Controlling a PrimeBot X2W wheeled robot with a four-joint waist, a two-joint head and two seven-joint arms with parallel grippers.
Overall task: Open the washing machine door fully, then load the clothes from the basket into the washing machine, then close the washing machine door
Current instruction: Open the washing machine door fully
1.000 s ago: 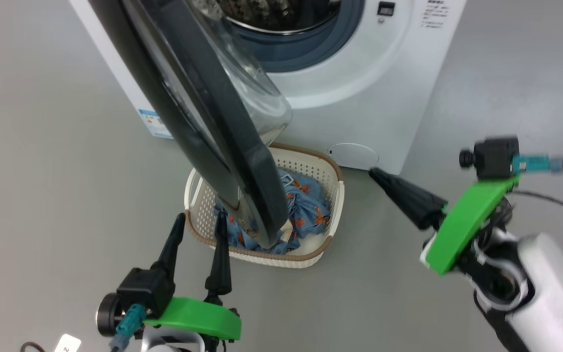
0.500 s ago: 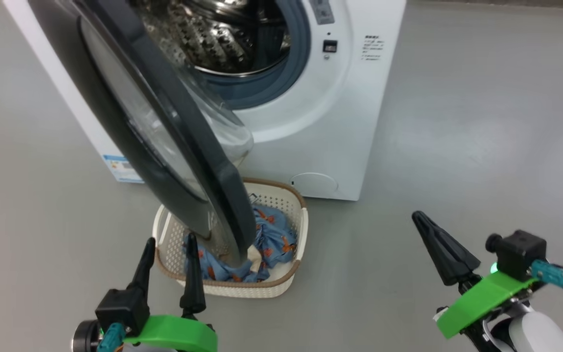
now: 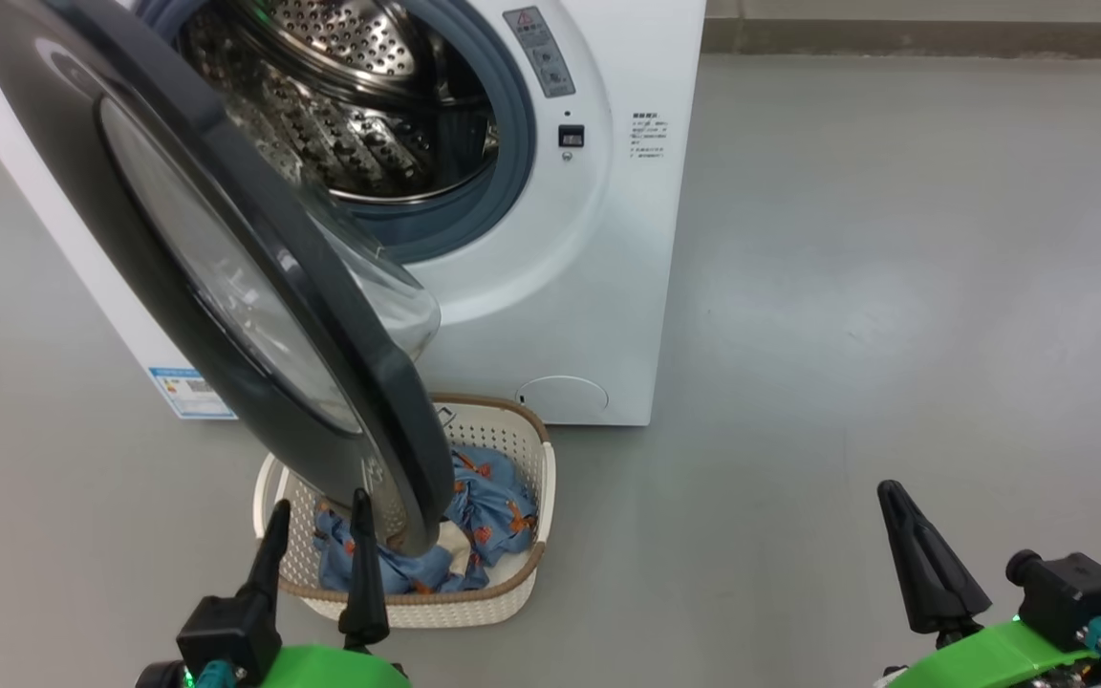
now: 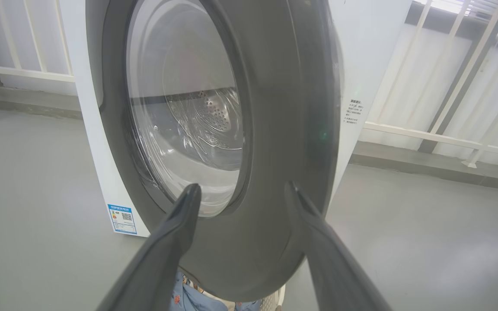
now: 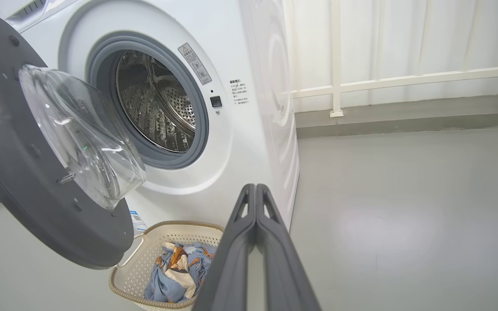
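Black right tool, shut, drawn back from basket, door unmoved

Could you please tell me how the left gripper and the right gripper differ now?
The left gripper is open; the right gripper is shut. The left gripper points at the washing machine door, by the basket; the right gripper points across the floor, well off to the side. Both have long dark fingers and hold nothing.

The washing machine door hangs over the left part of the basket; the drum mouth at upper centre and the floor at right are free.
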